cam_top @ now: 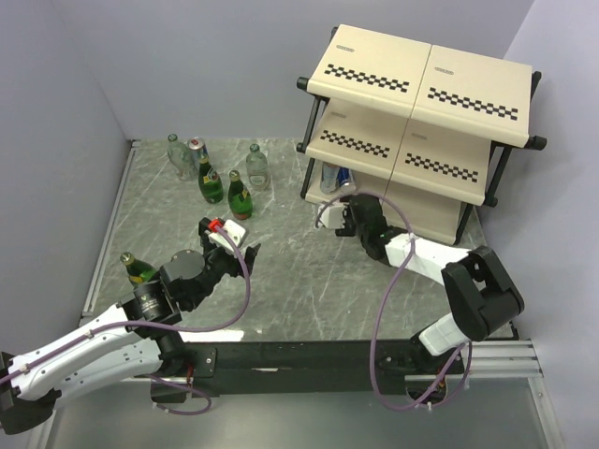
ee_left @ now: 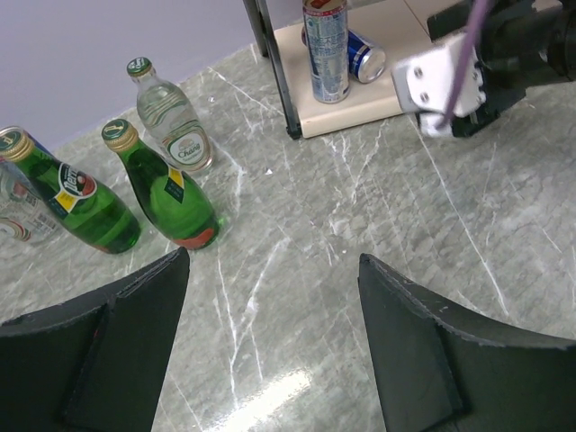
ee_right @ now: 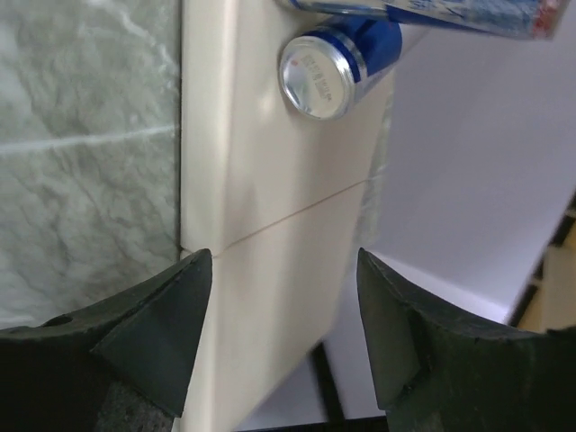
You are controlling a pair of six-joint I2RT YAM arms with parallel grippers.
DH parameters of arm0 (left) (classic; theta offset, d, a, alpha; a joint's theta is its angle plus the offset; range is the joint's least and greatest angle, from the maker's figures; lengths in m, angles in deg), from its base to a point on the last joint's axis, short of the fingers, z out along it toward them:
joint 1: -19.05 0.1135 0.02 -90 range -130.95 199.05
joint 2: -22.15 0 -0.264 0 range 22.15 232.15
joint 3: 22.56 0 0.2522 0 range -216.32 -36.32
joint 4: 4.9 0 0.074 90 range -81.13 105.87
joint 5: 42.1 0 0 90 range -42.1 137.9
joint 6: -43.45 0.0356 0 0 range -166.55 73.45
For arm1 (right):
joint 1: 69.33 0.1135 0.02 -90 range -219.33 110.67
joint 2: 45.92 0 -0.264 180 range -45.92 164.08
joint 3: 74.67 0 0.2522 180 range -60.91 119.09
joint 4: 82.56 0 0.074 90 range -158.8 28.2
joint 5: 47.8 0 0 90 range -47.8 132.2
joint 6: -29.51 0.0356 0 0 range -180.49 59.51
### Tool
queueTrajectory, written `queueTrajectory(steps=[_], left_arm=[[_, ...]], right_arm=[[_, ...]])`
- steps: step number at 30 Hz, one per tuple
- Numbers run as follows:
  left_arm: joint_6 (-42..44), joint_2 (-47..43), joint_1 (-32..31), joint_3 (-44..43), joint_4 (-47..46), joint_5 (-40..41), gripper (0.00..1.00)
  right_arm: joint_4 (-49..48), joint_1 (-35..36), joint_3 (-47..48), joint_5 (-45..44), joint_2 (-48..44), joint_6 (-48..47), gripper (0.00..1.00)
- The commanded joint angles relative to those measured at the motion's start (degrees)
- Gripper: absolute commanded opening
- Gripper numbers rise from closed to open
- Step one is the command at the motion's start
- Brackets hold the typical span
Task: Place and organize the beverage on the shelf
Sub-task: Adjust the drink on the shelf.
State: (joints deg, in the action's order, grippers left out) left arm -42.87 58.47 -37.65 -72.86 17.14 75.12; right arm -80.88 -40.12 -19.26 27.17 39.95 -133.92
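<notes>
We keep our right gripper (ee_right: 283,259) and left gripper (ee_left: 272,263) spread and empty, the right over the shelf (ee_right: 261,162), the left held still high over the table with the green bottles (ee_left: 171,193) at its ten o'clock.

Shelf (cam_top: 379,58): three cream boards, black checkered strips, black frame, at far right. On bottom board: upright can (ee_left: 326,49), silver-blue; lying can (ee_left: 364,56) just beside. Grouped on table far left: two green bottles (cam_top: 210,183), two clear bottles (cam_top: 257,166), third can (cam_top: 197,148). Lone green bottle (cam_top: 138,269) stands apart, nearer.

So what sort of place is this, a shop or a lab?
Probably a robot lab cell, not a shop: plain walls box in a grey marble-pattern tabletop, with one cream checkered-strip rack and loose green glass bottles.
</notes>
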Motion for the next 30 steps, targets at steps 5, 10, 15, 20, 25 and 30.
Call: queueTrajectory(steps=[5,10,15,20,25,30], left_arm=[[0.8,-0.1,0.1,-0.7,-0.8,-0.9,0.81],[0.9,0.0,0.2,-0.7,-0.6,-0.2,0.81],[1.2,-0.6,0.2,-0.6,-0.7,0.0,0.81],[1.3,-0.5,0.3,-0.4,-0.9,-0.1,0.81],[1.6,-0.5,0.2,-0.4,-0.9,-0.2,0.81],[1.6,-0.6,0.3,-0.3,-0.9,-0.2,0.81]], right_arm=[[9.9,0.1,9.9,0.9,-1.4,29.1,0.71],[10.6,0.1,13.3,-0.8,2.3,38.1,0.69],[9.5,0.1,15.7,-3.1,5.5,39.5,0.71],[11.7,0.9,19.1,-4.5,9.5,40.7,0.62],[8.4,1.9,18.6,-8.0,12.6,36.9,0.63],[6.2,2.5,19.4,-12.0,14.9,37.0,0.8]])
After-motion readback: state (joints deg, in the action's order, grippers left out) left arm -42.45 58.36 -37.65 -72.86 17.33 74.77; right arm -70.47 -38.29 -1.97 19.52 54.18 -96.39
